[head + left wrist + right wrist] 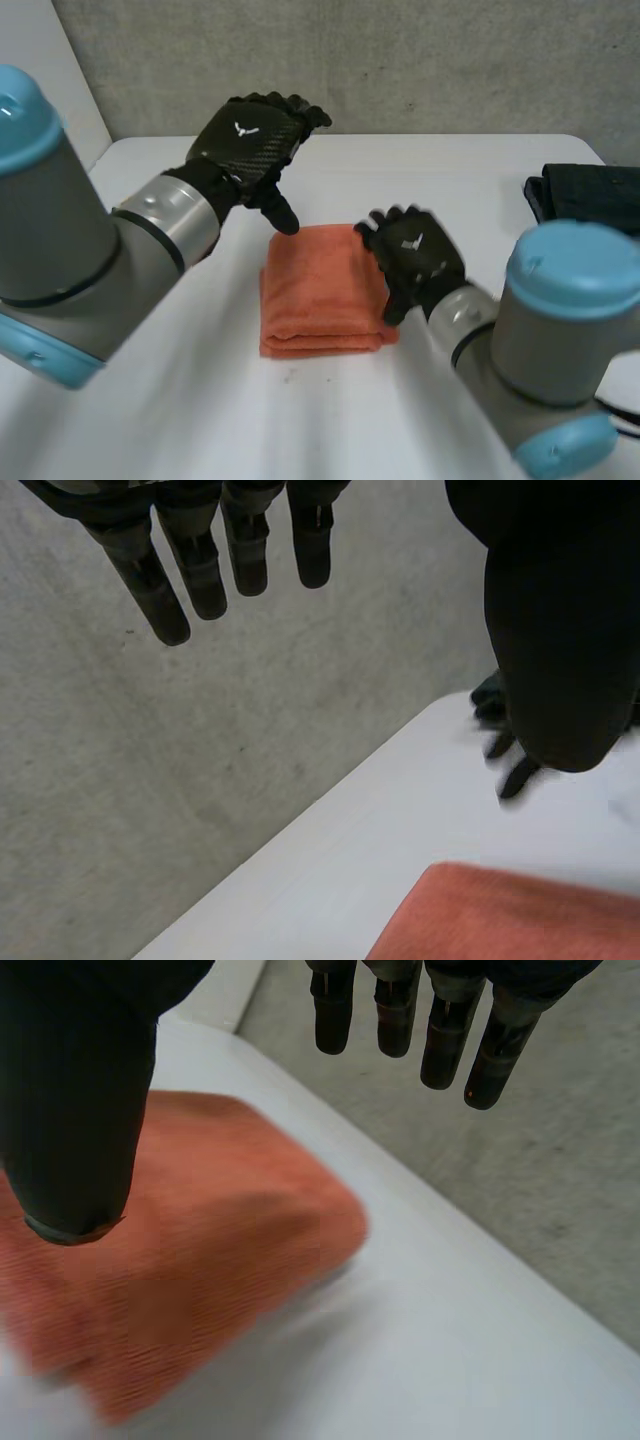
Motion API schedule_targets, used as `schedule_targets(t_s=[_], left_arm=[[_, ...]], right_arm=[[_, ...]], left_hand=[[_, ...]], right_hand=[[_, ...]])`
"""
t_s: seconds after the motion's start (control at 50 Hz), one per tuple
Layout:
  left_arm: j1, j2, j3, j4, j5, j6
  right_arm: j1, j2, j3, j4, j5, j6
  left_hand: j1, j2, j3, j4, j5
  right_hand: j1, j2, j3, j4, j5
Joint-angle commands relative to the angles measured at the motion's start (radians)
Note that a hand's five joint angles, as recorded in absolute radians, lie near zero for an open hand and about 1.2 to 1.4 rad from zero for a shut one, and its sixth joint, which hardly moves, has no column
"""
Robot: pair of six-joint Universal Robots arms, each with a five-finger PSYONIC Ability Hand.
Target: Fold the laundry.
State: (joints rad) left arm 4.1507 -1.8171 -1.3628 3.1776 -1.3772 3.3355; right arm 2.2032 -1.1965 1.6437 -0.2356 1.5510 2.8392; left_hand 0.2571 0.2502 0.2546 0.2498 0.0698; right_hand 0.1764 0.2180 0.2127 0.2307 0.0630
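Dark cloth (pixel 590 195) right of orange towel (pixel 315 290)

A white surface (pixel 250 420) with rounded far corners. Beyond its far edge lies rough grey concrete (pixel 450 60); at its far left corner rises a white panel (pixel 30 30). Even light.

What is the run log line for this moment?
orange towel: folded on table | left hand: open, raised by its far corner | right hand: open, over its right edge | dark cloth: table's right
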Motion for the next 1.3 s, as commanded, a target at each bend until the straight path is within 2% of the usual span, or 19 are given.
schedule_targets(t_s=[0.02, 0.26, 0.4, 0.74, 0.92, 0.98, 1.06, 1.16, 1.22, 1.3], left_arm=[[0.042, 0.002, 0.007, -0.054, 0.069, -0.068], [0.039, -0.001, -0.002, -0.054, 0.066, -0.070], [0.042, -0.002, -0.004, -0.054, 0.064, -0.073], [0.045, -0.013, -0.006, -0.050, 0.066, -0.074], [0.046, -0.013, -0.006, -0.050, 0.066, -0.074], [0.046, -0.011, -0.006, -0.050, 0.066, -0.074], [0.048, -0.013, -0.006, -0.050, 0.066, -0.074], [0.046, -0.013, -0.006, -0.050, 0.066, -0.074], [0.046, -0.013, -0.006, -0.050, 0.066, -0.074], [0.048, -0.011, -0.006, -0.050, 0.066, -0.074]], right_arm=[[0.093, 0.100, 0.033, -0.074, 0.046, -0.001], [0.104, 0.258, -0.068, -0.165, 0.054, -0.027], [0.104, 0.310, -0.113, -0.203, 0.043, -0.055], [0.104, 0.380, -0.189, -0.203, 0.038, -0.087], [0.102, 0.417, -0.260, -0.205, 0.035, -0.120], [0.102, 0.431, -0.280, -0.200, 0.034, -0.121], [0.102, 0.452, -0.309, -0.191, 0.029, -0.120], [0.099, 0.463, -0.332, -0.195, -0.015, -0.120], [0.093, 0.465, -0.344, -0.191, -0.034, -0.118], [0.037, 0.456, -0.337, -0.188, -0.061, -0.123]], left_hand=[[0.000, 0.007, 0.003, 0.008, 0.013], [0.000, 0.007, 0.003, 0.008, 0.013], [0.000, 0.007, 0.003, 0.008, 0.013], [0.003, 0.010, 0.006, 0.011, 0.016], [0.003, 0.010, 0.006, 0.011, 0.016], [0.003, 0.010, 0.006, 0.011, 0.016], [0.006, 0.013, 0.009, 0.014, 0.019], [0.006, 0.013, 0.009, 0.014, 0.019], [0.006, 0.013, 0.009, 0.014, 0.019], [0.006, 0.013, 0.009, 0.014, 0.019]], right_hand=[[-0.002, -0.043, -0.038, -0.056, -0.063], [-0.002, -0.043, -0.038, -0.056, -0.063], [0.178, 0.137, 0.142, 0.124, 0.117], [0.314, 0.272, 0.277, 0.259, 0.252], [0.534, 0.492, 0.497, 0.479, 0.472], [0.540, 0.498, 0.503, 0.485, 0.479], [0.633, 0.592, 0.597, 0.579, 0.572], [1.026, 0.985, 0.990, 0.972, 0.965], [1.182, 1.141, 1.146, 1.128, 1.121], [1.220, 1.178, 1.184, 1.166, 1.159]])
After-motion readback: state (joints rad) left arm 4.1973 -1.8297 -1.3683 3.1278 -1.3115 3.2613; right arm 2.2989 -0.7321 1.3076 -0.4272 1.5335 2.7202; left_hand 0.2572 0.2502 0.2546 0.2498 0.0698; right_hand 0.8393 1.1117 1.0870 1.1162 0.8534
